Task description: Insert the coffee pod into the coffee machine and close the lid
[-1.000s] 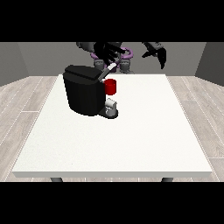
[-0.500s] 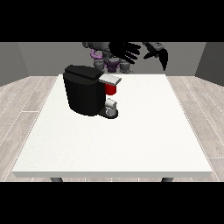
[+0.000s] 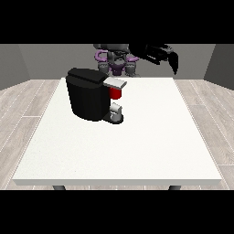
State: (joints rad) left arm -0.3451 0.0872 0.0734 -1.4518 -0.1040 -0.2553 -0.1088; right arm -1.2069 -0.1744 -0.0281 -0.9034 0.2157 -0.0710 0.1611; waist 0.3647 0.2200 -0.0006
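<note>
At the worktop's (image 3: 137, 151) back left, black coffee machine (image 3: 89, 93), grey lid (image 3: 115, 82) lying flat over a red thing at the machine (image 3: 116, 93). Well apart, up at the view's right beyond the far edge, a black hand (image 3: 160, 54), fingers hanging down, gripping nothing visible. No telling where the pod is, nor anything of the other hand.

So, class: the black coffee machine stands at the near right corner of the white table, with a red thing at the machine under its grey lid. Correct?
Not quite. The front view shows the black coffee machine at the far left part of the white table, not the near right corner. The red thing at the machine under the grey lid is right.
</note>
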